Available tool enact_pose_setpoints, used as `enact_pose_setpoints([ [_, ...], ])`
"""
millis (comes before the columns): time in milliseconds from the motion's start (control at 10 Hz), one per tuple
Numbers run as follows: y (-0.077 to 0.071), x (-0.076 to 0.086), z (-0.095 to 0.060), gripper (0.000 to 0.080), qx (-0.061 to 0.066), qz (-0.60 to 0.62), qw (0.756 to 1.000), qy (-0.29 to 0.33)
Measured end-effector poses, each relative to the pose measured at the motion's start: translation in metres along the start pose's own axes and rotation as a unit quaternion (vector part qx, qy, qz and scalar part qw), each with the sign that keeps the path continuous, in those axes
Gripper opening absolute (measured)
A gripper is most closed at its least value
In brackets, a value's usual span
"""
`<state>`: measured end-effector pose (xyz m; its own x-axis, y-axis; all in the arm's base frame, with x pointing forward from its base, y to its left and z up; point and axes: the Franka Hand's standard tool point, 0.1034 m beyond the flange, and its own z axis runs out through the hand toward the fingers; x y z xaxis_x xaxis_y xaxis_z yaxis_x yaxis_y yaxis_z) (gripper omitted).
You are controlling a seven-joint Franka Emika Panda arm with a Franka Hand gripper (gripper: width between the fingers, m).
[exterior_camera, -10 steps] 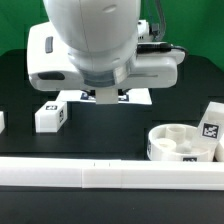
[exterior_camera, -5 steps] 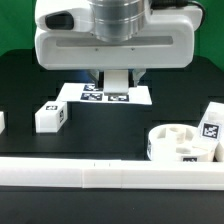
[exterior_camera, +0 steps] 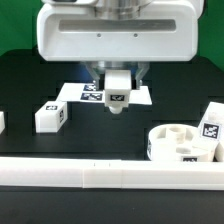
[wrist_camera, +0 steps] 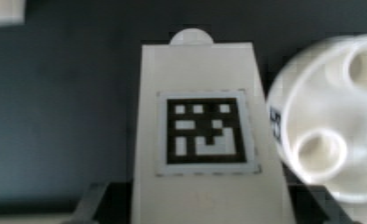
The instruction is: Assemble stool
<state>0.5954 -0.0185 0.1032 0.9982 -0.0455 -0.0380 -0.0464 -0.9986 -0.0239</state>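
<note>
My gripper [exterior_camera: 118, 88] is shut on a white stool leg [exterior_camera: 118, 101] with a black-and-white tag, held tilted above the black table. In the wrist view the leg [wrist_camera: 206, 120] stands between the dark fingers [wrist_camera: 112, 202], with the gripper [wrist_camera: 210, 208] closed on its end. The round white seat [exterior_camera: 180, 143] lies rim-up at the exterior view's right and shows blurred in the wrist view [wrist_camera: 331, 120]. A second leg [exterior_camera: 50, 116] lies on the table at the exterior view's left. A third leg [exterior_camera: 211, 126] leans at the seat's far right.
The marker board [exterior_camera: 88, 92] lies flat behind the held leg. A long white rail [exterior_camera: 110, 176] runs along the front edge. Another white part [exterior_camera: 2, 121] shows at the exterior view's far left edge. The arm's white body fills the top.
The hand has turned to face the camera squarely and risen a little, with the held leg still between the fingers in front of the marker board.
</note>
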Motion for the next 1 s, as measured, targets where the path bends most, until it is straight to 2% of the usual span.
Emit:
enact_pose_setpoints([
  [300,0.003,0.011,0.001,0.0337,-0.015,0.001,0.994,0.109],
  [400,-0.011,0.006,0.003,0.0337,-0.005,0.019,0.993,0.118],
  [500,-0.030,0.010,0.002,0.0337,0.006,0.024,0.993,0.119],
  [700,-0.056,0.019,-0.001,0.0337,0.010,0.011,0.989,0.146],
  [1000,-0.053,0.019,-0.001,0.0337,0.009,0.011,0.989,0.145],
])
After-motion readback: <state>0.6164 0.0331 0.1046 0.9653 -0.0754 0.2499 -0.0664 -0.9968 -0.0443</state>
